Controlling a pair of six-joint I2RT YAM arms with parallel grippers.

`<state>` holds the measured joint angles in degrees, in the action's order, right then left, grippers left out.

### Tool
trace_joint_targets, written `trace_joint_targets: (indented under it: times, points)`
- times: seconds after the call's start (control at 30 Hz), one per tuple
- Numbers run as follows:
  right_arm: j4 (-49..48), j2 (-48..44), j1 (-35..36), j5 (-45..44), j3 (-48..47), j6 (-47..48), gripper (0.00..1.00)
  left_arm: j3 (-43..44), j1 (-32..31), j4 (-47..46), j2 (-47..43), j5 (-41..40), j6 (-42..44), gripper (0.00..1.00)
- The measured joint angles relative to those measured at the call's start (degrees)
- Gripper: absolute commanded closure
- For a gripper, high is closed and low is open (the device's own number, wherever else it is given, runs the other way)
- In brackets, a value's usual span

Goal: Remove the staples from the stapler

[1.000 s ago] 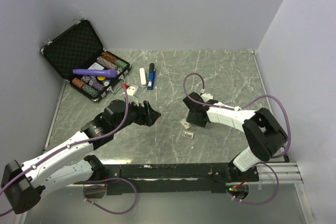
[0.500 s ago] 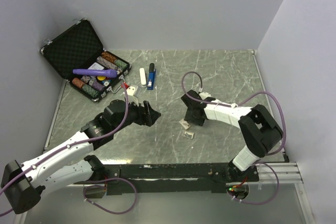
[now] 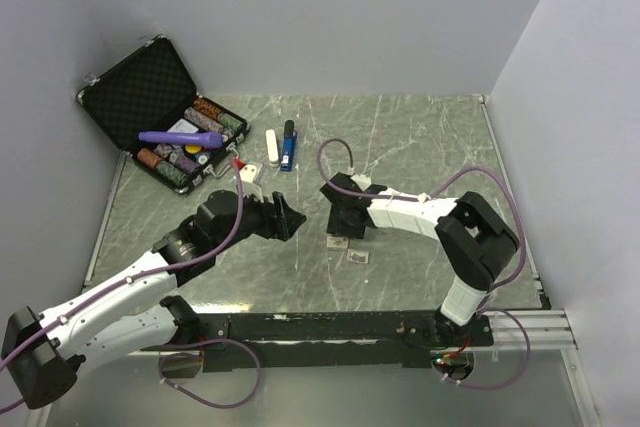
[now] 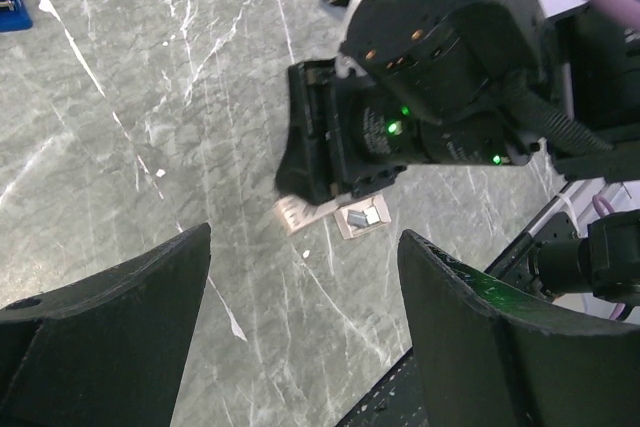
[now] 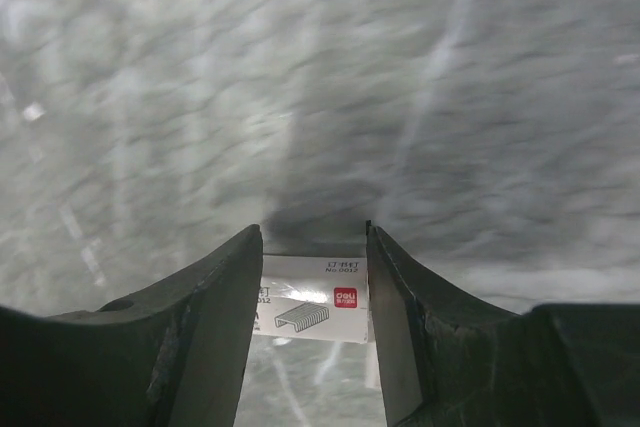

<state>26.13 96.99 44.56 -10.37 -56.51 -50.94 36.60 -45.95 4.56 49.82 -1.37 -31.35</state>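
- A grey marbled table is seen from above, with white walls on three sides and two robot arms reaching in from the near edge.
- The stapler lies flat near the back of the table, left of centre. It is a slim blue bar with a black end pointing toward the back wall, and nothing is touching it.
- A plain white bar of similar size lies just beside the stapler, on its left.
- The left gripper hangs over the middle of the table, well apart from the stapler. Its two dark fingers are spread wide and hold nothing.
- The right gripper is low over the table, just to the right of the left one and also well apart from the stapler.
- Its fingers are part open around a small white staple box. The box shows in the gap between them, and its label shows a drawing of staples.
- Whether that box rests on the table or is lifted off it cannot be told.
- A second small cardboard tray, with a grey strip of staples in it, lies on the table just beside the staple box.
- An open black case sits in the back left corner, its lid leaning back.
- Rows of poker chips fill the case, and a purple torch-like tube lies across them.
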Motion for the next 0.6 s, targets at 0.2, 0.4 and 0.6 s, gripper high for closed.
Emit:
trace_joint_targets:
  times: [0.2, 0.4, 0.6]
  points:
    - [-2.3, 0.7, 2.5, 3.9, -0.6, 0.7, 0.48, 0.0, 0.0, 0.2, -1.1, -0.2, 0.0, 0.20]
    - [-2.6, 1.8, 5.4, 7.2, -1.9, 2.1, 0.48, 0.0, -0.1, 0.5, -1.2, -0.4, 0.0, 0.20]
    - [-1.7, 0.0, 5.9, 6.4, -1.0, 2.6, 0.47, -1.1, -0.1, 0.4, -1.0, -0.9, -1.2, 0.20]
